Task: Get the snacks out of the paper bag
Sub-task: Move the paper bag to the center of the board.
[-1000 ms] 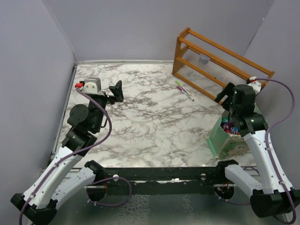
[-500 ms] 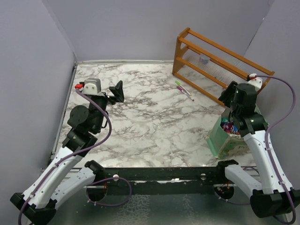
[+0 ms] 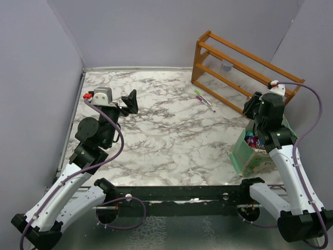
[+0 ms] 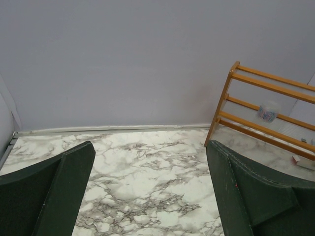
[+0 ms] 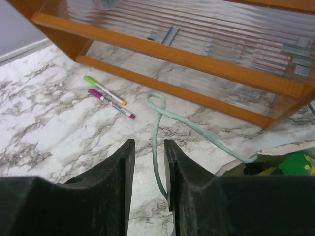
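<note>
Right, status. We had the bag (image 3: 243, 154) at the right edge of the bench (image 3: 166, 130), just in front of the rack (image 3: 244, 67), mouth up. Snacks (image 3: 253, 140) were all inside it, none on the bench. So nothing was out yet.

Right pincer (image 5: 148, 143) hung by the bag's far-left rim, not down in the mouth. Its jaws stood nearly together with a slim gap showing. The bag's cord handle (image 5: 153, 128) ran down into that gap. We couldn't tell whether the cord was pinched or just passing through. No packet sat between the jaws.

Left pincer (image 4: 150, 144) was wide open, holding nothing, well apart from the bag on the far left.

Risks as we judged them:
- Jaws catching the cord instead of a packet. Any lift would then haul the whole bag, and it looked light enough to tip or spill.
- Bag sat close to the bench edge, so a sideways tug could drag it off.
- Nothing braced the bag, with the left arm too far away to hold it.
- Shiny packets looked slippery. A shallow pinch could drop one back in.
- Rack and pens (image 5: 106, 96) were near, so a wide swing could clip them.
</note>
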Action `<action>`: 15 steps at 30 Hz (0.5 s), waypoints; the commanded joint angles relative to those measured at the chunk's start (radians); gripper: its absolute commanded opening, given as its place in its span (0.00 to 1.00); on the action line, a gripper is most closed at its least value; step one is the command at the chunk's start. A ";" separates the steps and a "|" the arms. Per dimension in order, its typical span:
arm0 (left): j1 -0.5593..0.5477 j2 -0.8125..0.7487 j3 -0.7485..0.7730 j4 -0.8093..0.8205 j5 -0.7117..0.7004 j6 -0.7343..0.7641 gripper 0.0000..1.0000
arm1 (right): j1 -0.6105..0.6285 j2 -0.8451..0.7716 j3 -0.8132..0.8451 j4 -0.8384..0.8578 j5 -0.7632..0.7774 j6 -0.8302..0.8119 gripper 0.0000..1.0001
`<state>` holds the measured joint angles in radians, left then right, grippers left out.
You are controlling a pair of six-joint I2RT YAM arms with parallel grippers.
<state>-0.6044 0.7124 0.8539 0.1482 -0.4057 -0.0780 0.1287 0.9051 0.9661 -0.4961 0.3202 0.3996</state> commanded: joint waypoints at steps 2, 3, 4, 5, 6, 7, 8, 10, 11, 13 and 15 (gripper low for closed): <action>-0.006 -0.007 -0.010 0.028 -0.016 -0.019 0.99 | -0.009 -0.005 0.000 0.068 -0.223 -0.134 0.29; -0.006 -0.007 -0.010 0.028 -0.016 -0.020 0.99 | -0.009 -0.008 0.002 0.073 -0.263 -0.151 0.28; -0.006 -0.006 -0.010 0.027 -0.016 -0.021 0.99 | -0.009 -0.008 0.004 0.078 -0.302 -0.166 0.27; -0.006 -0.006 -0.010 0.028 -0.016 -0.022 0.99 | -0.009 -0.009 0.005 0.081 -0.338 -0.178 0.25; -0.006 -0.006 -0.010 0.028 -0.015 -0.023 0.99 | -0.009 -0.008 0.007 0.083 -0.367 -0.188 0.21; -0.006 -0.007 -0.010 0.027 -0.015 -0.025 0.99 | -0.009 -0.004 0.011 0.083 -0.394 -0.195 0.18; -0.006 -0.007 -0.011 0.029 -0.013 -0.026 0.99 | -0.009 0.000 0.014 0.083 -0.415 -0.200 0.15; -0.006 -0.007 -0.012 0.028 -0.013 -0.027 0.99 | -0.009 0.010 0.017 0.090 -0.470 -0.205 0.07; -0.006 -0.007 -0.013 0.028 -0.013 -0.029 0.99 | -0.009 0.017 0.019 0.095 -0.507 -0.208 0.06; -0.007 -0.007 -0.014 0.030 -0.013 -0.031 0.99 | -0.009 0.031 0.022 0.109 -0.604 -0.210 0.06; -0.008 -0.005 -0.015 0.030 -0.013 -0.031 0.98 | -0.009 0.051 0.023 0.130 -0.711 -0.199 0.06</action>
<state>-0.6044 0.7124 0.8482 0.1486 -0.4072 -0.0971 0.1207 0.9260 0.9661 -0.4484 -0.1188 0.2131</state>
